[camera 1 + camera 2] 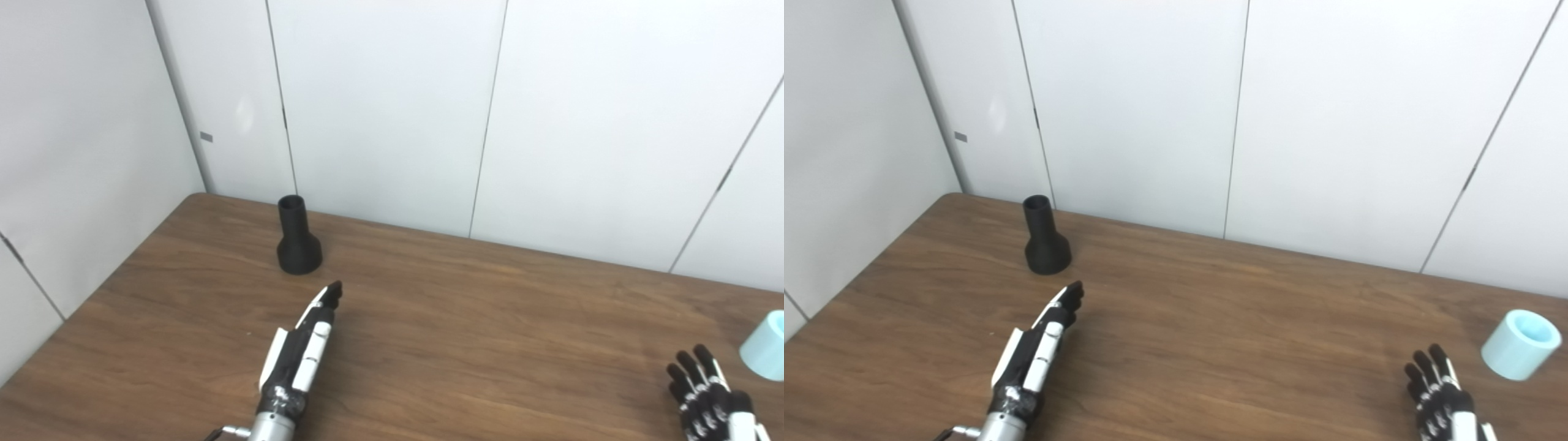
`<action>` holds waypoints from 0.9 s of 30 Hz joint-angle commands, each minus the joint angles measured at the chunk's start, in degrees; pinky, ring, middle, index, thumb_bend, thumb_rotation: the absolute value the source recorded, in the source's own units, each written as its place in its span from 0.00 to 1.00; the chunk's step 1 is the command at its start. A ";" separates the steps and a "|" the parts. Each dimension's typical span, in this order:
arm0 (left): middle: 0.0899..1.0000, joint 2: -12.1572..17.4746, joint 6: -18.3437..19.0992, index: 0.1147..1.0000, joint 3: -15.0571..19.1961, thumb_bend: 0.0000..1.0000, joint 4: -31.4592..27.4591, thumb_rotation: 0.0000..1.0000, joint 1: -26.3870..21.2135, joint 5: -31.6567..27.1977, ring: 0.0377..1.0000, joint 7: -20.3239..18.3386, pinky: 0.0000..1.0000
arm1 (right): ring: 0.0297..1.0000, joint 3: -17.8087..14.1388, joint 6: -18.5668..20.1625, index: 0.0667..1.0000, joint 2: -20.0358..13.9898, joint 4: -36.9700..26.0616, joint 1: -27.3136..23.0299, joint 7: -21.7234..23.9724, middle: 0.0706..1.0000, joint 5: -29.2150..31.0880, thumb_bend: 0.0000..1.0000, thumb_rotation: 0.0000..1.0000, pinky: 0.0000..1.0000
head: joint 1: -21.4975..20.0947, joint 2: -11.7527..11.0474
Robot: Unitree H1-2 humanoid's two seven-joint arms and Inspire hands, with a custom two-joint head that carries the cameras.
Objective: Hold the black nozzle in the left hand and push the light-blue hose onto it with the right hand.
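Standing upright near the far left corner of your wooden table [1213, 318], the black nozzle [1046, 242] rests on its wide flared base with its narrow open neck pointing up. It sits close to the white panelled wall [1151, 110] behind the table, and nothing touches it.

Your left hand [1038, 349] lies low over the table, seen edge-on, with its fingers stretched out straight and together, pointing toward the nozzle. The fingertips [1074, 291] stop near the nozzle's base but remain apart from it. That hand holds nothing.

Look to the right edge and you find the light-blue hose [1521, 344], a short, pale cylinder with an open end, sitting tilted on the table. In the left eye view only part of it shows, cut off by the picture's border. It is well apart from the nozzle, on the opposite side of the table.

Your right hand [1442, 398] comes in at the bottom right, its dark fingers spread and raised, with the lower part of the hand out of frame. It is empty and sits near the hose, just to the hose's left and nearer to you, without touching it.
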 commanded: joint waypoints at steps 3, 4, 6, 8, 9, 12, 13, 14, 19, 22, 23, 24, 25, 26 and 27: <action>0.95 -1.87 -0.20 0.92 -1.67 0.49 4.89 0.90 2.95 1.20 0.97 0.95 1.00 | 0.94 -0.08 -0.61 0.97 0.52 4.61 3.08 0.45 0.95 0.23 0.68 1.00 0.97 | -0.39 0.95; 0.95 -1.78 -0.01 0.93 -1.75 0.49 4.71 0.90 3.03 1.44 0.98 1.04 1.00 | 0.93 -0.11 -0.60 0.96 0.54 4.48 3.14 0.42 0.94 0.25 0.68 0.99 0.95 | -0.39 0.95; 0.95 -1.64 -0.09 0.93 -1.89 0.49 4.40 0.90 3.15 2.06 0.98 1.29 1.00 | 0.92 -0.11 -0.33 0.95 0.54 4.13 3.27 0.36 0.93 0.28 0.69 0.98 0.93 | -0.54 1.28; 0.95 -1.61 0.06 0.93 -1.87 0.51 4.12 0.85 3.15 2.29 0.98 1.48 1.00 | 0.90 -0.11 -0.05 0.94 0.61 3.91 3.34 0.19 0.93 0.19 0.71 0.96 0.89 | -0.70 1.69; 0.96 -1.63 0.31 0.93 -1.76 0.52 4.02 0.82 3.14 2.64 0.98 1.78 1.00 | 0.89 -0.05 0.07 0.93 0.65 3.81 3.36 0.07 0.92 0.06 0.72 0.95 0.86 | -0.95 1.72; 0.94 -1.92 0.10 0.91 -1.02 0.52 4.16 0.65 3.08 3.20 0.95 3.18 0.95 | 0.90 0.11 0.71 0.92 0.74 3.50 3.39 -0.03 0.92 0.16 0.75 0.93 0.86 | -1.20 1.81; 0.94 -2.05 0.36 0.90 -0.67 0.52 3.87 0.59 3.10 3.46 0.94 3.80 0.93 | 0.90 0.13 0.88 0.92 0.74 3.39 3.43 -0.01 0.92 0.23 0.75 0.93 0.87 | -1.20 1.81; 0.93 -2.08 0.95 0.90 -0.23 0.53 3.36 0.53 3.06 3.57 0.94 4.22 0.91 | 0.91 0.14 0.97 0.92 0.73 3.31 3.46 -0.03 0.92 0.17 0.75 0.92 0.88 | -1.20 1.81; 0.95 -0.74 0.77 0.93 1.97 0.65 2.46 0.39 2.17 4.16 0.96 5.68 0.95 | 0.91 0.27 1.14 0.93 0.87 3.33 3.38 -0.19 0.93 -0.14 0.78 0.91 0.89 | -1.88 1.91; 0.95 0.51 1.65 0.92 3.57 0.69 1.82 0.35 0.11 4.65 0.95 6.62 0.95 | 0.92 0.37 1.04 0.94 1.07 3.51 3.30 -0.24 0.93 -0.24 0.76 0.91 0.91 | -2.22 1.90; 0.95 0.78 2.38 0.92 4.09 0.70 1.31 0.35 -0.54 4.65 0.95 6.94 0.94 | 0.92 0.43 1.07 0.94 1.08 3.52 3.29 -0.29 0.93 -0.38 0.76 0.91 0.91 | -2.24 1.90; 0.95 1.10 3.27 0.91 4.65 0.71 0.59 0.35 -1.25 5.01 0.94 7.41 0.93 | 0.92 0.48 1.10 0.95 1.09 3.54 3.23 -0.31 0.94 -0.45 0.76 0.92 0.92 | -2.39 1.90; 0.95 1.84 3.28 0.92 5.13 0.74 0.44 0.36 -2.00 5.45 0.94 7.64 0.94 | 0.93 0.51 1.17 0.96 1.12 3.54 3.17 -0.28 0.94 -0.37 0.75 0.92 0.94 | -2.45 1.90; 0.94 2.57 3.35 0.92 5.61 0.74 0.43 0.36 -2.76 5.90 0.93 7.87 0.93 | 0.93 0.54 1.24 0.96 1.14 3.54 3.11 -0.28 0.95 -0.35 0.74 0.92 0.95 | -2.53 1.89; 0.94 3.29 3.76 0.92 6.26 0.75 0.49 0.35 -3.77 6.57 0.93 8.43 0.92 | 0.94 0.61 1.22 0.96 1.10 3.62 3.06 -0.21 0.95 -0.38 0.74 0.92 0.95 | -2.61 1.91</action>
